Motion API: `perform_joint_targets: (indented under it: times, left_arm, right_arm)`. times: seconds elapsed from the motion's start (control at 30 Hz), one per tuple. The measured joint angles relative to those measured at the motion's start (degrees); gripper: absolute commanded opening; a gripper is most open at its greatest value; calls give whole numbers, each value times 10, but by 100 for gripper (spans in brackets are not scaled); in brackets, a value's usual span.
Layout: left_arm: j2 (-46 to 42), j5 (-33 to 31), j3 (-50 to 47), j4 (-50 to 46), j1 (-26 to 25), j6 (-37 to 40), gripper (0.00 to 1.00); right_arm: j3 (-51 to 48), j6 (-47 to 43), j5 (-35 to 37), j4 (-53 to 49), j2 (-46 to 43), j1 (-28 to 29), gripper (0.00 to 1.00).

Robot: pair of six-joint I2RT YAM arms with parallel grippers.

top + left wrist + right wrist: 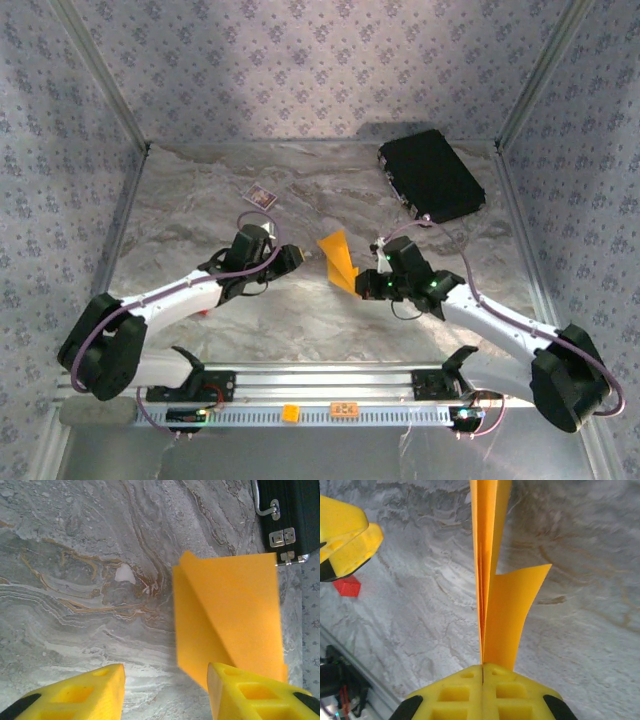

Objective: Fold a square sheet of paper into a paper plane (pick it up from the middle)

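**Right gripper [483, 666] pinches folded paper [488, 540]**

Yellow jaws of the right gripper are pressed flat together on the paper's near edge. The orange sheet stands edge-on above the table [580, 630], with one flap curling off to the side. The left gripper [166, 675] stands half-spread just beside the paper, clamping nothing. From above, the paper sits mid-table between the two grippers. A black case [432, 175] lies at the far right.

1. Grey marble-patterned table [330, 330]
2. Black case [432, 175] lies flat at its far right
3. Small dark card [260, 196] lies far, left of centre
4. Small red block [347, 586] lies on the near left
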Motion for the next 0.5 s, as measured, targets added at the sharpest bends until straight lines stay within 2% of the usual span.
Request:
perform_joint_targets:
  times: [0.5]
  left_arm:
    - [-41, -26, -22, -23, 3, 3, 46]
  right_arm:
    - [49, -49, 149, -105, -56, 12, 1]
